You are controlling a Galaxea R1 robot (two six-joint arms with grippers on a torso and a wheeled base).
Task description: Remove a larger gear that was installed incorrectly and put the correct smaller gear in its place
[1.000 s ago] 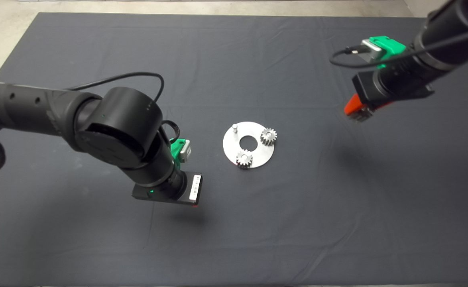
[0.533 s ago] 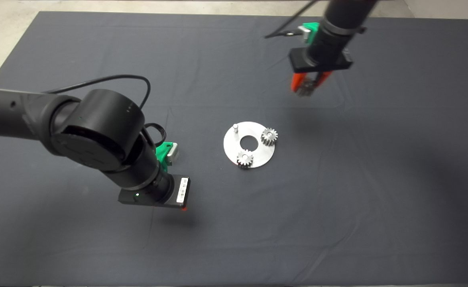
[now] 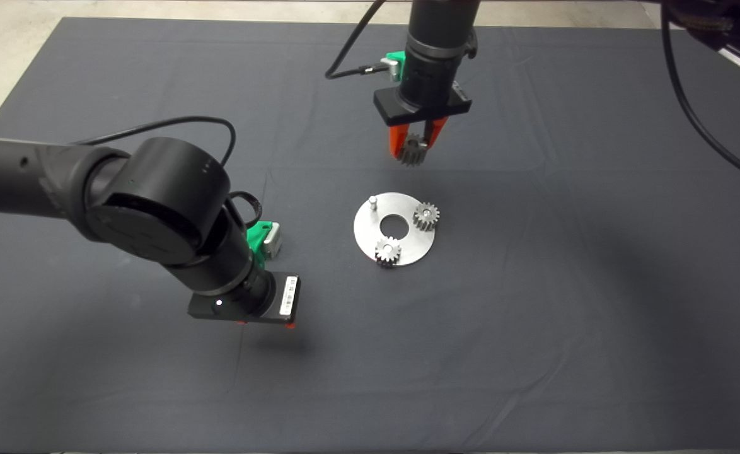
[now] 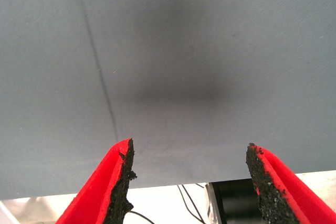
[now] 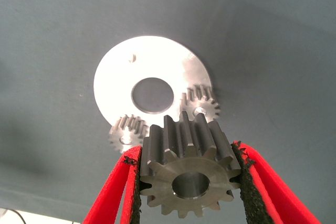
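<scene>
Smaller gear [image 5: 189, 179]: dark grey steel spur gear with a round centre hole, clamped between the black pads of the right gripper's red fingers, lifted off the mat and not touching the plate.
Right gripper [image 3: 413, 149]: hangs above the mat [image 3: 597, 284], between the plate and the mat's far edge, its arm reaching in from the far side; jaws narrow, closed on the gear's teeth from two sides.
Plate [image 3: 401, 249]: bright round metal disc with a round hole in its middle, lying flat near the mat's centre.
Small silver gears: two sit on the plate's rim, one [image 3: 426, 216] on the side toward the mat's right edge, one [image 3: 386, 251] on the side toward its near edge; they are apart from each other.
Bare pin [image 3: 372, 202]: short upright peg on the plate's far-left part, carrying nothing.
Left gripper [image 4: 188, 182]: over bare mat to the left of the plate, nearer the near edge; jaws wide, nothing between the pads.
Larger gear: not visible in any view.
</scene>
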